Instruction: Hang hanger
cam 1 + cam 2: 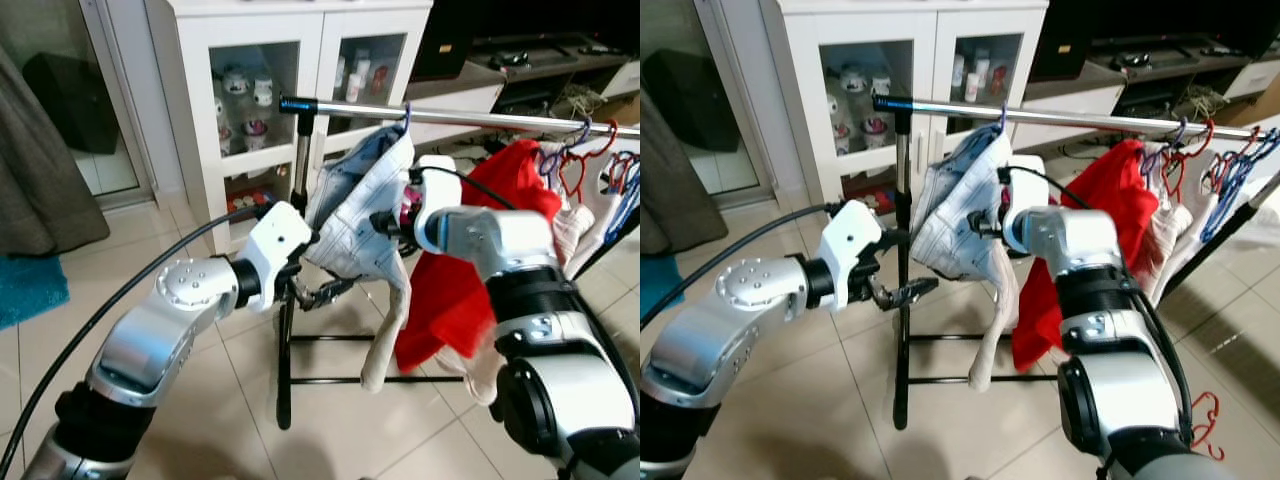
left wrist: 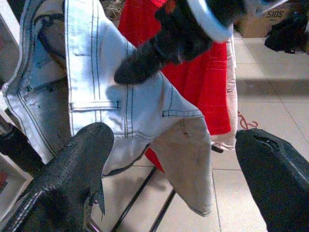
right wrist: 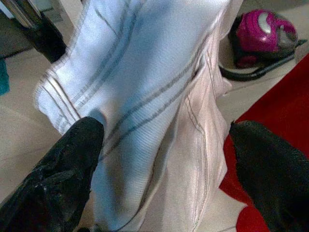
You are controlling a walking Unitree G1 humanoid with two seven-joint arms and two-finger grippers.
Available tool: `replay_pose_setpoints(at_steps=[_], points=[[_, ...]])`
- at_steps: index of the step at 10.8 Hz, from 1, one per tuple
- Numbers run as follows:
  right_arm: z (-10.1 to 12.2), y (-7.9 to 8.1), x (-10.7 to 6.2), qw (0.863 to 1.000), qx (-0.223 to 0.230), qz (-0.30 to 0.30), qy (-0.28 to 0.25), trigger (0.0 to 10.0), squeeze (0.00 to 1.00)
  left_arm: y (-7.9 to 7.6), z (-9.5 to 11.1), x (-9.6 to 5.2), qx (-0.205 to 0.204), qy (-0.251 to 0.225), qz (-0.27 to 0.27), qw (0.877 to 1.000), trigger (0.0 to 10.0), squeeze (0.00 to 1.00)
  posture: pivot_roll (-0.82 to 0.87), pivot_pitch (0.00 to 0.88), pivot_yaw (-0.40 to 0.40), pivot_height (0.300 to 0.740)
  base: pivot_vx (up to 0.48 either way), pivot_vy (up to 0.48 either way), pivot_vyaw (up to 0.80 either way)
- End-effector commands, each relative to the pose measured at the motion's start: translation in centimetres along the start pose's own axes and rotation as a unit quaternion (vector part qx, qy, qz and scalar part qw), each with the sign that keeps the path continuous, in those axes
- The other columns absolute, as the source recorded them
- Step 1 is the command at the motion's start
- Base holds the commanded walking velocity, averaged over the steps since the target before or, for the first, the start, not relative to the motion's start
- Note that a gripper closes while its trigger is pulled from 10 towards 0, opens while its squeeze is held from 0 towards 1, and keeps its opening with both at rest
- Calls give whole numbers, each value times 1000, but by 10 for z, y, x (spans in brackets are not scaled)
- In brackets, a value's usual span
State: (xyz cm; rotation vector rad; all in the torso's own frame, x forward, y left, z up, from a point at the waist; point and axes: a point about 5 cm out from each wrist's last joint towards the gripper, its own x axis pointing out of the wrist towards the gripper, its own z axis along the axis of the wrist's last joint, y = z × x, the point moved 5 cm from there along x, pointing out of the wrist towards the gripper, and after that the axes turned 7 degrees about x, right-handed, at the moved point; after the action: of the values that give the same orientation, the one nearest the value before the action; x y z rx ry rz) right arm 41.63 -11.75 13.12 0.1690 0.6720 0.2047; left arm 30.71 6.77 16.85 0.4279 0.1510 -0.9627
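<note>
Hanger on rail; two grippers spread.

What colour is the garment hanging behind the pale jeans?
Red garment, clearest in the left eye view.

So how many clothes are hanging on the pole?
3 that I can tell: pale jeans near the rail's left end, a red garment beside them, and a white one further right. More may be hidden behind.
</note>
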Motion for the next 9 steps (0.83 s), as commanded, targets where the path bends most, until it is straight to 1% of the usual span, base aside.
replay_pose_setpoints(at_steps=[1, 2, 3, 5, 7, 9], points=[[7, -5, 1, 1000, -10, -11, -9, 10000, 0, -1, 3, 2, 9, 2, -4, 1000, 10000, 0, 14, 49, -129, 740, 0, 0, 0], [6, -8, 4, 1000, -9, -19, -5, 10000, 0, -2, 3, 2, 9, 3, -4, 1000, 10000, 0, 14, 49, -129, 740, 0, 0, 0], [4, -13, 9, 999, -14, -29, -5, 5333, 0, -2, 2, 1, 9, 5, -3, 1000, 10000, 0, 18, 54, -132, 740, 0, 0, 0], [5, -14, 13, 1000, -7, -26, -14, 0, 0, -2, 2, 0, 9, 6, -1, 1000, 10000, 0, 22, 59, -134, 740, 0, 0, 0], [4, -16, 16, 1000, -1, -27, -13, 0, 0, -2, 1, 1, 11, 8, -1, 1000, 10000, 0, 22, 61, -133, 740, 0, 0, 0], [6, -15, 18, 1000, -4, -22, -17, 0, 0, -1, 2, 1, 13, 8, 0, 1000, 10000, 0, 23, 60, -133, 740, 0, 0, 0]])
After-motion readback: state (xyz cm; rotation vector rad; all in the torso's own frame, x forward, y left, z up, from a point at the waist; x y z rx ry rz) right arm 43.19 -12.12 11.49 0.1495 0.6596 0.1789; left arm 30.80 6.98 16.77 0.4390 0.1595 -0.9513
